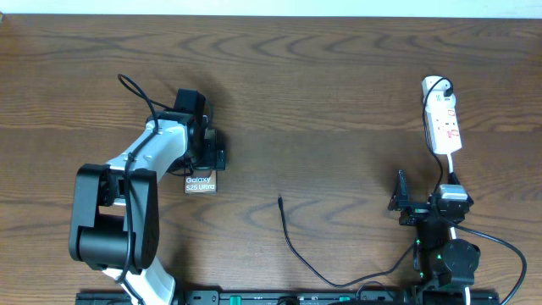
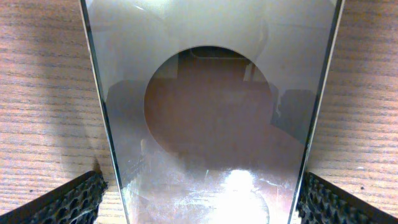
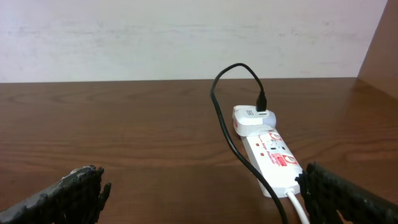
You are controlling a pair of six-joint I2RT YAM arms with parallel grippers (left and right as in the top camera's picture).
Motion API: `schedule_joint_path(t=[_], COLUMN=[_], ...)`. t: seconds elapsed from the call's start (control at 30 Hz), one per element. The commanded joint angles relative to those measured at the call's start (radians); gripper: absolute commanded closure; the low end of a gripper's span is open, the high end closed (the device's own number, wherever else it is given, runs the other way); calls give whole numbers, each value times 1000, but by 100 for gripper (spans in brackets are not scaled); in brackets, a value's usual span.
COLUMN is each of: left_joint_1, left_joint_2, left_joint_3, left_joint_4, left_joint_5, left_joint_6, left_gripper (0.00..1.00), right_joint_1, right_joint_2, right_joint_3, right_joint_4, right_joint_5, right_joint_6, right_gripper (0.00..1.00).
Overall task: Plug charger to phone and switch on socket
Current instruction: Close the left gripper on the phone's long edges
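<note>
Overhead, my left gripper (image 1: 206, 151) hangs with jaws spread wide astride the phone (image 1: 200, 182), which lies flat on the bench (image 1: 339, 102) at left, white lettering showing. The charger (image 1: 292, 246) lies loose at mid-bench, its plug tip well apart from the phone. My right gripper (image 3: 208, 196), jaws wide apart and empty, faces the white socket (image 1: 442, 119) at far right.

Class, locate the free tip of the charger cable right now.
In the overhead view, the charger tip lies loose on the table, between the phone and the right gripper.
</note>
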Motion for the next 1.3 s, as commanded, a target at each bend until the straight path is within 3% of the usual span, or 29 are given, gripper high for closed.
schedule_joint_path(t=[0.0,1.1,1.27], left_joint_1=[3,1,1], left_joint_2=[23,23,23], left_joint_3=[-33,-33,-33], left_joint_4=[4,-5,-4], left_joint_5=[36,77,76], left_joint_6=[10,10,10], left_gripper=[2,0,8], right_joint_1=[-8,-8,-8], right_joint_2=[-2,-2,-2], right_joint_3=[-1,-1,-1], right_joint_4=[-5,-5,-5], right_joint_5=[4,4,4], right_joint_6=[11,11,11], right_gripper=[1,1,1])
